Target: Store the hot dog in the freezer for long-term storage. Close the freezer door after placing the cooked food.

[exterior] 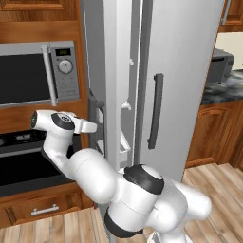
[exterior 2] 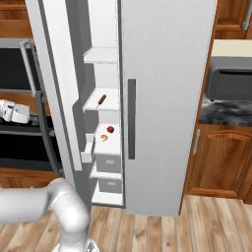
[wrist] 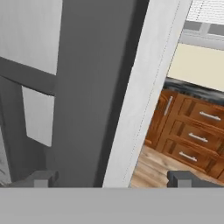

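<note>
The hot dog [exterior 2: 101, 100] lies on a white middle shelf inside the freezer [exterior 2: 104, 54]. It is a thin reddish-brown piece. The freezer door [exterior 2: 54, 74] stands partly open, its white edge [exterior: 116, 71] turned toward the base. My gripper [exterior: 90, 126] is on the door's outer grey side, near its dark handle [exterior: 97, 118]. In the hand view the gripper [wrist: 113, 181] is open, with nothing held. The door's grey face [wrist: 87, 87] and white edge [wrist: 144, 87] rise between the two fingertips [wrist: 43, 179].
Small red and orange bits [exterior 2: 107, 134] lie on a drawer top below the hot dog. A microwave [exterior: 28, 76] and oven [exterior: 23, 156] are left of the arm. The fridge's right door [exterior: 185, 85] is shut. A dark counter [exterior 2: 221, 110] with an appliance [exterior 2: 231, 78] is to the right.
</note>
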Motion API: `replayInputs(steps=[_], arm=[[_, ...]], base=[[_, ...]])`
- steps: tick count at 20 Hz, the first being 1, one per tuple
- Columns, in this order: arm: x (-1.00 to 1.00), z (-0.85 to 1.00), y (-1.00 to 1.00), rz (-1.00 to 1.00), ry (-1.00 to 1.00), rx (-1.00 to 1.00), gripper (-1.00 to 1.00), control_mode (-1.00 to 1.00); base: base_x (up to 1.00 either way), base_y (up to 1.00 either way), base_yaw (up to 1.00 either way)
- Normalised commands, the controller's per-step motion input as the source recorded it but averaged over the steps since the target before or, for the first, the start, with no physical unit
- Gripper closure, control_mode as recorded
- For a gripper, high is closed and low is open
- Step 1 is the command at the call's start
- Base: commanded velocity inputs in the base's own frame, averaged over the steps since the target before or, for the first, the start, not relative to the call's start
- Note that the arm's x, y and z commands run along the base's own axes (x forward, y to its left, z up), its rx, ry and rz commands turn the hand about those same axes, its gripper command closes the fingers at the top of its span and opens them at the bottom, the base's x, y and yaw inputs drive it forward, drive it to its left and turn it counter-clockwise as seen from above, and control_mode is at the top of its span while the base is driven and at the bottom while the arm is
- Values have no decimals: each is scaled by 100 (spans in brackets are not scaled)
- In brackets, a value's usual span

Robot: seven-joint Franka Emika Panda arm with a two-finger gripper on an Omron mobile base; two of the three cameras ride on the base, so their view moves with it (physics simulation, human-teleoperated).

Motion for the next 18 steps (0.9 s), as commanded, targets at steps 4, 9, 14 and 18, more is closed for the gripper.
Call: replayInputs(steps=[4, 9, 14, 18], arm=[[44, -8, -65, 0, 6, 0, -100, -100], [52, -6, -73, 0, 3, 0, -100, -100], [60, -2, -76, 6, 0, 0, -100, -100], [70, 0, -72, 18, 0, 0, -100, -100]], base=[[0, 0, 0], [0, 0, 0], [0, 0, 0], [0, 0, 0]])
